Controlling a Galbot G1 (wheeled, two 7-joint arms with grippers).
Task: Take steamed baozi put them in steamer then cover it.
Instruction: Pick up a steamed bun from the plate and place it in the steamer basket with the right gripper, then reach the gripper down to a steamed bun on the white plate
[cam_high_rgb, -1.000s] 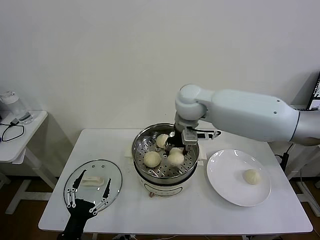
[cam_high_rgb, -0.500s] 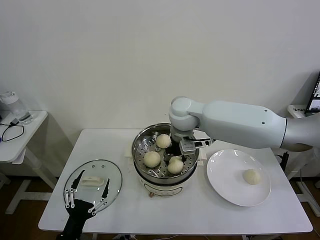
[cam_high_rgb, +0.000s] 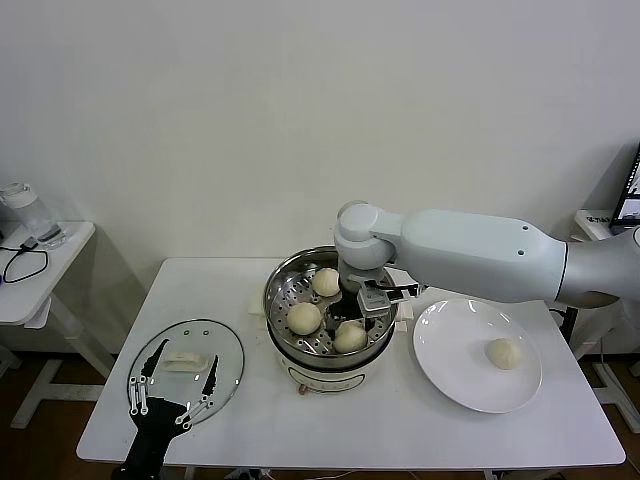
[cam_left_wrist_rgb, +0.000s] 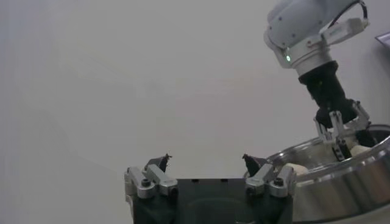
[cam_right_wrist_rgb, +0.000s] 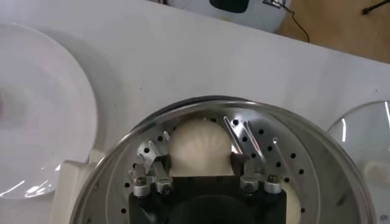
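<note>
White table (cam_high_rgb: 400, 420); right claw (cam_right_wrist_rgb: 196, 159) open around baozi (cam_right_wrist_rgb: 198, 147) inside steamer (cam_high_rgb: 290, 282)

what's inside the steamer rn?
Three baozi on the steamer tray: back, front-left, and front-right, with the right gripper fingers around it. The gripper hides part of the tray floor. Fourth baozi sits on the plate.

Right gripper (cam_high_rgb: 352, 318) and arm blocking right half of steamer (cam_high_rgb: 281, 300) opening; three baozi (cam_high_rgb: 304, 318) crowding tray. Left gripper (cam_high_rgb: 176, 392) hovering over glass lid (cam_high_rgb: 232, 355). Bare tabletop (cam_high_rgb: 390, 420) lying open along front edge. Plate (cam_high_rgb: 455, 375) standing unobstructed from above.
</note>
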